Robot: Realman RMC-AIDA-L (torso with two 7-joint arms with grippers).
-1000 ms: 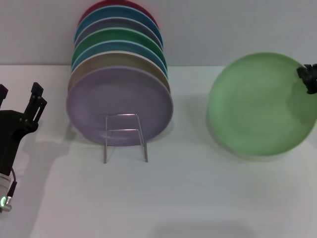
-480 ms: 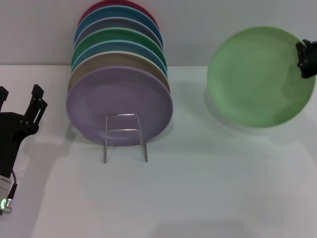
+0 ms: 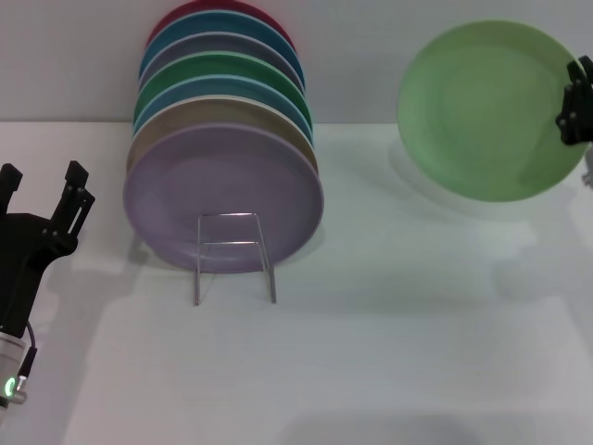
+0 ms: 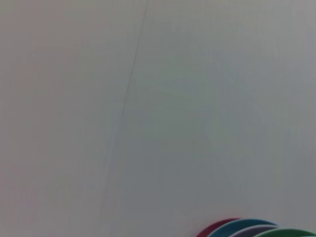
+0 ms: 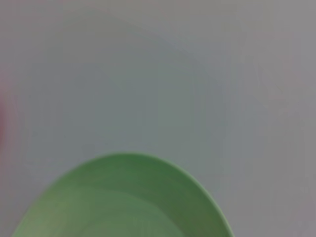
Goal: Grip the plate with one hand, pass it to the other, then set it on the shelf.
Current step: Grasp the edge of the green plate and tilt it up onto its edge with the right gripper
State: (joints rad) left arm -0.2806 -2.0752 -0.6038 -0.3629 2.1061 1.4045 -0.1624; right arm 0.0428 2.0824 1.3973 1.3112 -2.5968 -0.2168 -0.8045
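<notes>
Plate lifted on the right, ahead of the hand-over.

The right gripper [image 3: 576, 109] has its jaws clamped on the right edge of the plate [image 3: 486, 107], held tilted and clear of the counter [image 3: 371, 324]. The left gripper [image 3: 42, 190], jaws spread, waits at far left. The next move, by my reading, calls for bringing the plate leftward to those jaws; the shelf [image 3: 233, 255] stands in front of the stacked plates [image 3: 222, 185]. No writing is legible.

The plate [image 3: 486, 107] looks matt, smooth pastel green; the shelf [image 3: 234, 255] is thin shiny metal wire; the stacked plates [image 3: 222, 158] appear smooth, softly matt; the table [image 3: 371, 352] is matt white.
</notes>
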